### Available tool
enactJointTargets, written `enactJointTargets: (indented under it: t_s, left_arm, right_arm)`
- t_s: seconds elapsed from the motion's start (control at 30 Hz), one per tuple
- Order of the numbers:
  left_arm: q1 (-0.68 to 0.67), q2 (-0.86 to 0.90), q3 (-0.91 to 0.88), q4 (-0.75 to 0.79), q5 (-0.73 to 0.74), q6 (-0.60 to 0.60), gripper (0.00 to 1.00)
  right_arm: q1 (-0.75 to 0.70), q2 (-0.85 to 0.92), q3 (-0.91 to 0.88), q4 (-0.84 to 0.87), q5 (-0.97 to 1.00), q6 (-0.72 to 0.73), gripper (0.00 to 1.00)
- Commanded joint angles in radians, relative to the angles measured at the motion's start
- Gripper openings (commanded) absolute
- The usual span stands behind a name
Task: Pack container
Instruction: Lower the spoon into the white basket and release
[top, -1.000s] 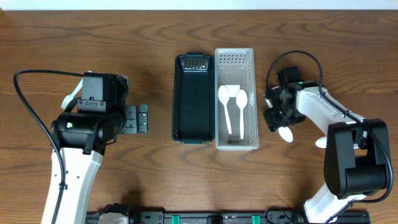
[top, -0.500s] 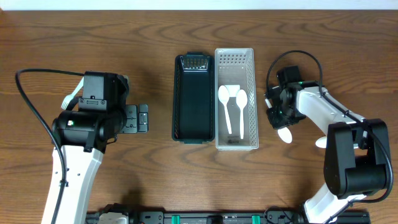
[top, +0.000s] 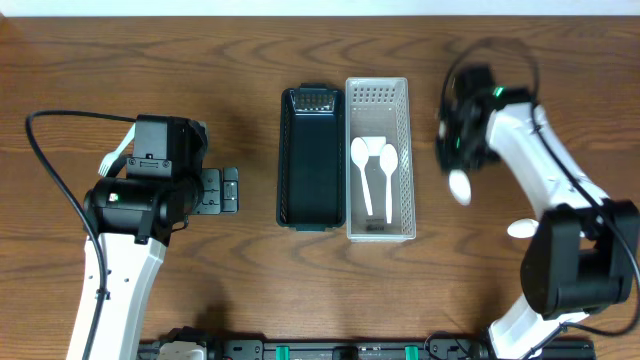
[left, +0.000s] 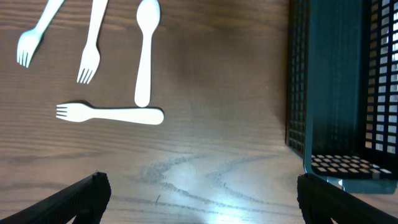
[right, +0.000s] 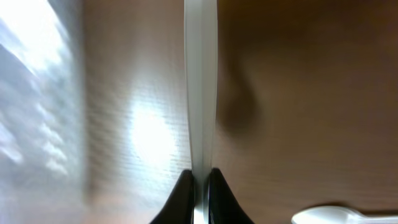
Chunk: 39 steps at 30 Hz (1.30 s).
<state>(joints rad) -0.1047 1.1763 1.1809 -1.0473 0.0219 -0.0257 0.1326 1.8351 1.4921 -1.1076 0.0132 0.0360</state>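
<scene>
One white spoon (top: 459, 186) hangs pinched in the right jaws.

On our left arm (top: 120, 280) and right arm (top: 530, 150) we are wearing white shells, black joints and looping black cables (top: 80, 115).

Soft light is falling evenly on the table (top: 240, 300). Glare is shining off it in both wrist views, and the right one is blurring heavily.
</scene>
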Motion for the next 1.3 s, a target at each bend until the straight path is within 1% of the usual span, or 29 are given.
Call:
enactJointTargets:
  t_s: [0.0,0.07,0.1,0.17,0.27,0.33,0.47,0.57,0.73,0.9,0.93,0.97,1.03,1.07,1.13,1.27]
  left_arm:
    - [0.005,0.006,0.018,-0.003,-0.008,-0.002,0.98]
    - [0.005,0.006,0.018,-0.003,-0.008,-0.001,0.98]
    - [0.005,0.006,0.018,-0.003,-0.008,-0.002,0.98]
    - [0.005,0.006,0.018,-0.003,-0.008,-0.002,0.98]
    - [0.005,0.006,0.018,-0.003,-0.008,-0.002,0.98]
    - [0.005,0.006,0.018,-0.003,-0.008,-0.002,0.98]
    - [0.005,0.006,0.018,-0.004,-0.008,-0.002,0.98]
    - [0.005,0.006,0.018,-0.007,-0.008,-0.002,0.98]
    - [0.005,0.006,0.018,-0.01,-0.008,-0.001,0.98]
    - [0.005,0.006,0.018,-0.01,-0.008,-0.001,0.98]
    - [0.005,0.006,0.018,-0.01,-0.008,-0.001,0.98]
    - [0.005,0.006,0.018,-0.01,-0.008,-0.001,0.98]
    - [0.005,0.006,0.018,-0.01,-0.008,-0.001,0.98]
    - [0.005,0.006,0.018,-0.01,-0.008,-0.001,0.98]
    - [0.005,0.006,0.018,-0.01,-0.008,-0.001,0.98]
    - [0.005,0.006,0.018,-0.01,-0.008,-0.001,0.98]
  right_arm:
    - [0.024,-0.07,0.227,-0.059,-0.035,0.229,0.01]
    - [0.055,-0.07,0.319,-0.076,-0.08,0.324,0.01]
    - [0.072,-0.07,0.337,-0.074,-0.085,0.376,0.01]
    - [0.119,-0.07,0.346,-0.066,-0.085,0.497,0.01]
    - [0.198,-0.047,0.337,-0.063,-0.05,0.638,0.01]
    - [0.251,-0.02,0.331,-0.063,-0.015,0.688,0.01]
    - [0.338,0.06,0.33,-0.064,0.048,0.693,0.01]
    - [0.368,0.135,0.33,-0.068,0.067,0.693,0.01]
    - [0.369,0.259,0.33,-0.09,0.059,0.681,0.01]
    - [0.357,0.329,0.33,-0.09,0.05,0.605,0.01]
    - [0.357,0.337,0.33,-0.09,0.05,0.589,0.03]
    - [0.357,0.341,0.33,-0.09,0.05,0.577,0.1]
    - [0.357,0.344,0.33,-0.088,0.045,0.548,0.37]
    - [0.359,0.344,0.33,-0.085,0.045,0.542,0.45]
    - [0.359,0.34,0.332,-0.077,0.045,0.522,0.48]
    - [0.344,0.314,0.373,-0.082,0.051,0.507,0.48]
